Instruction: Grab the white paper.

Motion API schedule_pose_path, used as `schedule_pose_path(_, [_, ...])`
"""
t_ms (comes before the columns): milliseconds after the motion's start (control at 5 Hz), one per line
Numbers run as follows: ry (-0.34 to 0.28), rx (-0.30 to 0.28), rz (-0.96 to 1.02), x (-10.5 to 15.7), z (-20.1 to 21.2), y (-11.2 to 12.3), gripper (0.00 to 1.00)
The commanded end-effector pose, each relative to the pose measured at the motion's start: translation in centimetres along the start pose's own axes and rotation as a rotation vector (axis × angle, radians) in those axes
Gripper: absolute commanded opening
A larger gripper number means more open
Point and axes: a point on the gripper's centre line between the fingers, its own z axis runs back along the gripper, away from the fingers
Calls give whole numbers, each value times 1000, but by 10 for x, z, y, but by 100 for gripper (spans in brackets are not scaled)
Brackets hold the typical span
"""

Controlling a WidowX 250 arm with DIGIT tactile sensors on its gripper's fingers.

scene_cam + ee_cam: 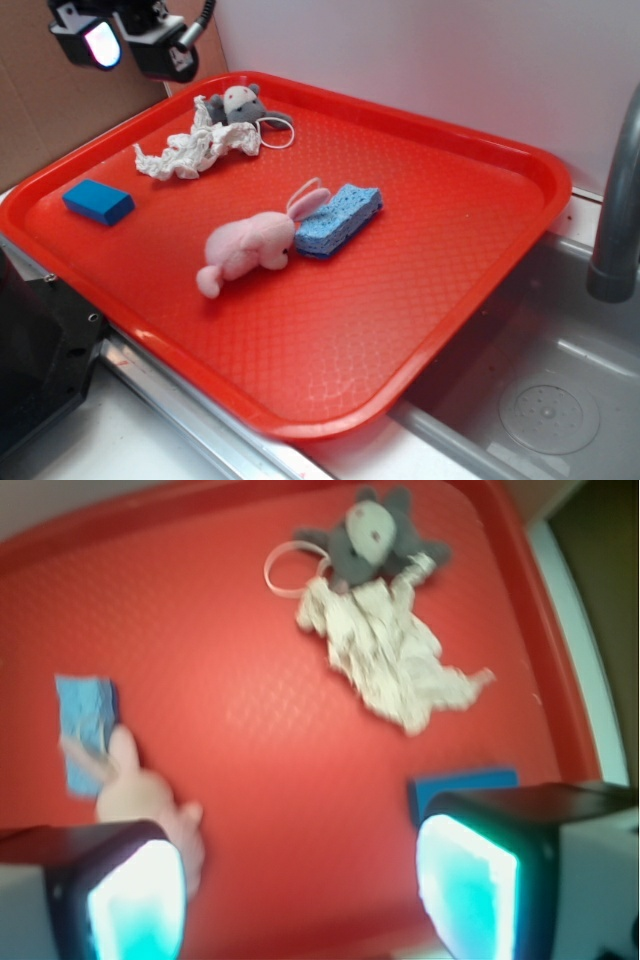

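on tray (520,215): one white paper (195,148), two plush toys (250,245)

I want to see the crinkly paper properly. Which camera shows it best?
The wrist view: the wrinkly white tissue paper wad lies large and unblocked, seen from above. The exterior view shows the same wad smaller, far back on the red plastic tray.

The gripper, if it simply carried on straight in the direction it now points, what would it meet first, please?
Probably bare tray. The gripper is open and held above it, and the wrist view shows plain red surface between its fingers. The white paper lies further ahead and off to one side, though depth is unclear.
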Motion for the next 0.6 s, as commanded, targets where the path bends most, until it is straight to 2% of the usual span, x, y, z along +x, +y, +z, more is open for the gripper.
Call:
schedule_pose_path(0, [-35,71,110,31,-35,31,100])
schedule_pose_path(400, [-6,107,192,37,-72,48,100])
